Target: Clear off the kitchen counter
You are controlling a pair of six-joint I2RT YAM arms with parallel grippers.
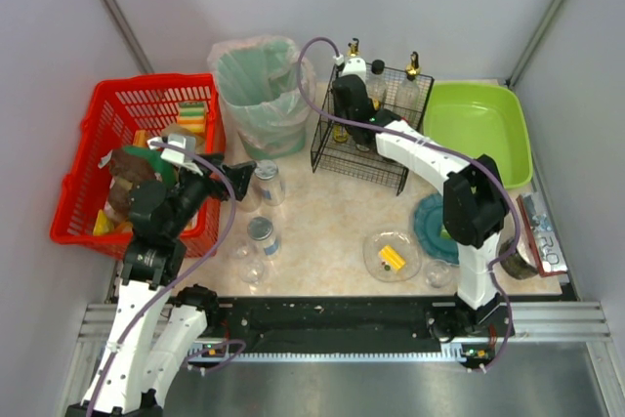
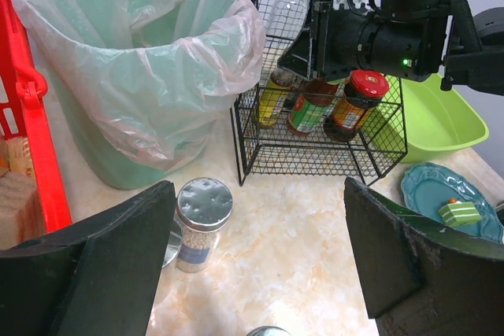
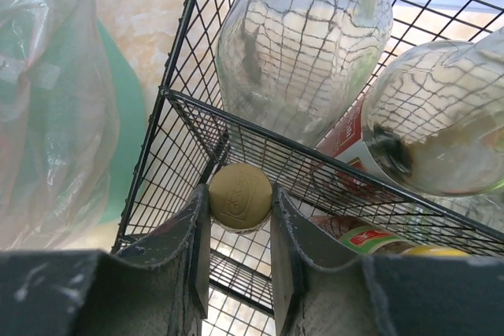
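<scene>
Pinching bottle cap (image 3: 240, 197), right gripper (image 3: 239, 194) narrow, lower centre; long axis likely upright at wire rack (image 3: 236, 125) rim. Left gripper (image 2: 258, 194) wide, empty.

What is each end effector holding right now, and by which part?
The right end effector pinches a bottle at the wire rack by its tan cap. The left end effector is open and holds nothing.
</scene>
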